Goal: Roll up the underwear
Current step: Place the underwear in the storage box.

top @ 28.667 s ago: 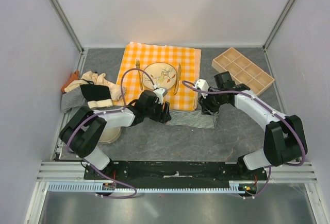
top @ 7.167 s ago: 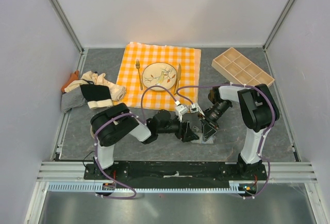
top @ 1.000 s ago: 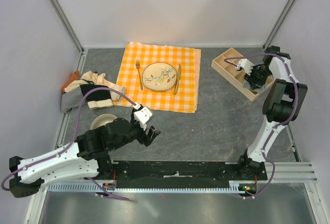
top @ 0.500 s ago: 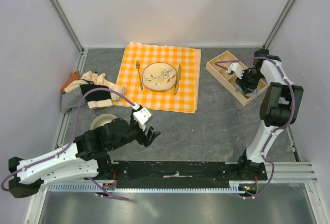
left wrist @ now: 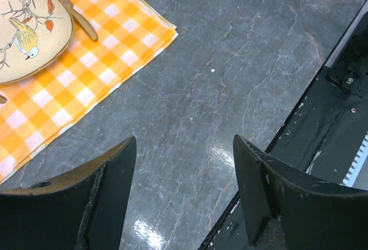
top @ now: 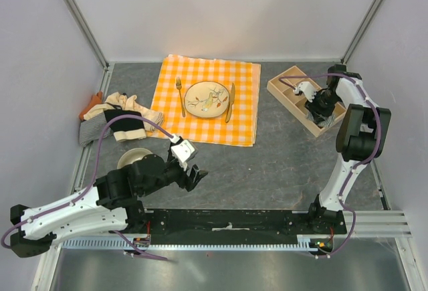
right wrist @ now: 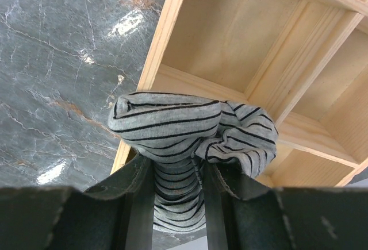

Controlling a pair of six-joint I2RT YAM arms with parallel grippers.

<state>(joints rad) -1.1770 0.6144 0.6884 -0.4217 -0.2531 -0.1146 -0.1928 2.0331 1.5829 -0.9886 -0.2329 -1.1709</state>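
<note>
Two arms sit well apart. The right arm stands folded at the far right, its gripper [right wrist: 175, 189] clamped on a striped roll [right wrist: 172, 126] over the tray's [right wrist: 167, 43] near rim. The left arm is raised high along the near left, its gripper [left wrist: 184, 195] spread wide above the table [left wrist: 241, 60]. Other underwear [top: 114, 122] is heaped at the left.

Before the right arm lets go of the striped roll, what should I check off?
1. Right gripper shut on the striped roll: ok.
2. Roll tight: cannot tell; one fold bulges sideways.
3. Roll centred over a compartment: not ok; in the wrist view it overlaps the wooden tray at its outer wall.
4. Visible compartments free: ok.
5. Left gripper open, over bare table: ok.
</note>
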